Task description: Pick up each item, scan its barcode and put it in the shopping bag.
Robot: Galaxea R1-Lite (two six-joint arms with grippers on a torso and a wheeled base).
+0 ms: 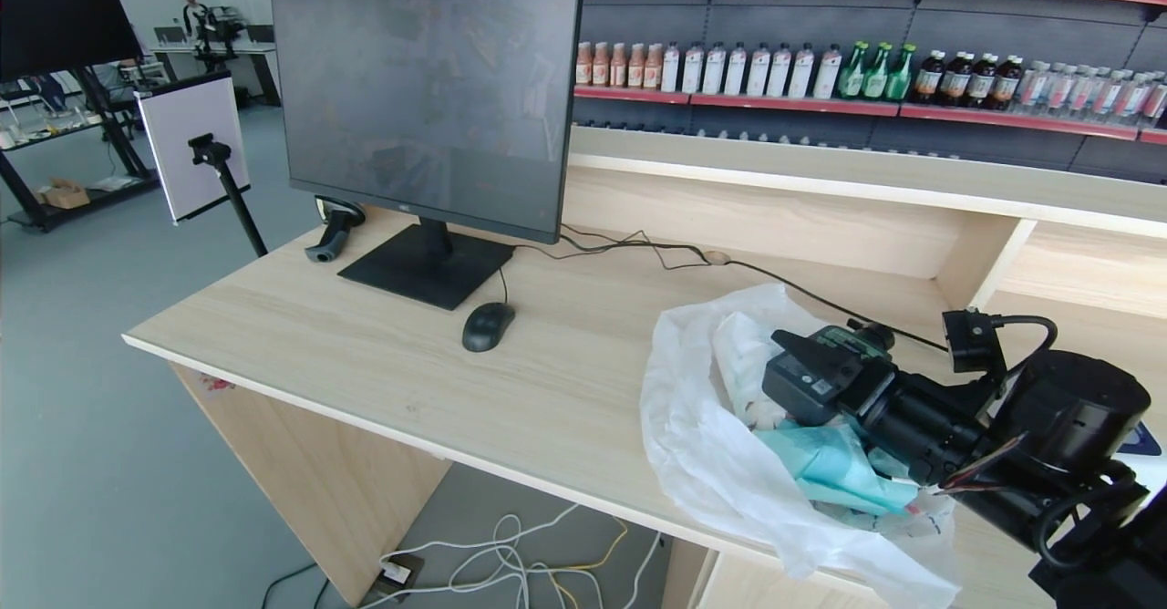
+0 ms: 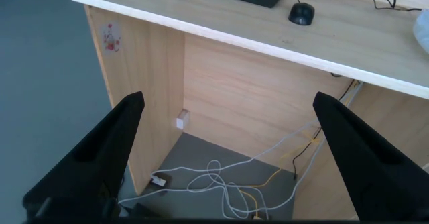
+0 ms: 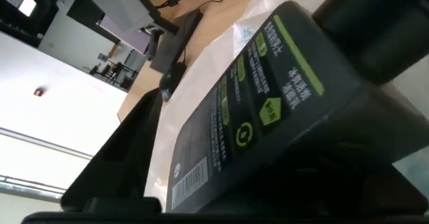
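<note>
Placement tells most of the story here. The right gripper (image 1: 866, 381) sits at about four o'clock in the head view, its jaws opening to release a dark box (image 1: 807, 367) with green labelling. The box is just above the open mouth of the white shopping bag (image 1: 693, 427). The bag lies slumped on the counter (image 1: 365, 345) with its opening turned up and toward the arm, so an item can go in from above with no second arm needed to hold it open. A teal packet (image 1: 821, 463) already lies inside, directly under the box.

The jaws are open at the box's narrow sides, which leaves the printed face bare. In the right wrist view that face carries the barcode (image 3: 188, 180), exposed and not covered by the jaws. That kind of position suits showing the code to a reader. The handheld scanner (image 1: 333, 231) rests at ten o'clock, tucked beside the monitor (image 1: 428, 98) and well apart from the box. With the box over the bag and not near the scanner, the step in hand is probably the drop. The pictures cannot show whether the code has been read.

The left gripper (image 2: 228, 100) hangs below the counter edge with its jaws spread wide and holding nothing, out of the way of the bag. Beyond it are the counter's side panel and loose cables (image 2: 228, 184) on the floor. The mouse (image 1: 488, 326) lies at twelve o'clock from the counter's front edge, clear of the work.
</note>
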